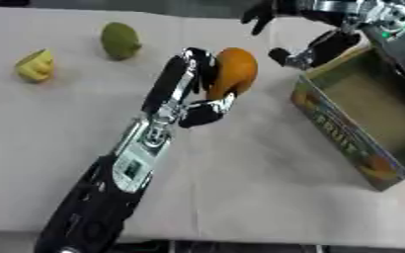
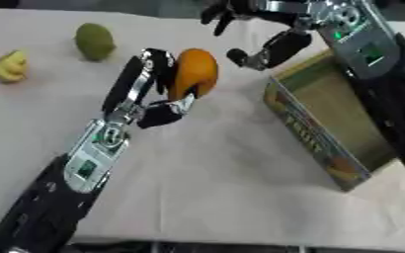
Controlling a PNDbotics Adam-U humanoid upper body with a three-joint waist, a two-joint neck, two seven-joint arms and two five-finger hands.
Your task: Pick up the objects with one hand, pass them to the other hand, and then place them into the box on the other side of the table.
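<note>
The orange [image 1: 233,72] is held above the cloth [image 1: 240,178], pinched between the left hand's [image 1: 191,84] curled fingers and thumb, long axis roughly upright. The right hand [image 1: 314,42], fingers spread and holding nothing, waits just beside it, over the cloth left of the box.

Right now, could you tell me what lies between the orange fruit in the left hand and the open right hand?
Nothing: in the left eye view, only bare white tablecloth shows between the round orange fruit and the right hand.
</note>
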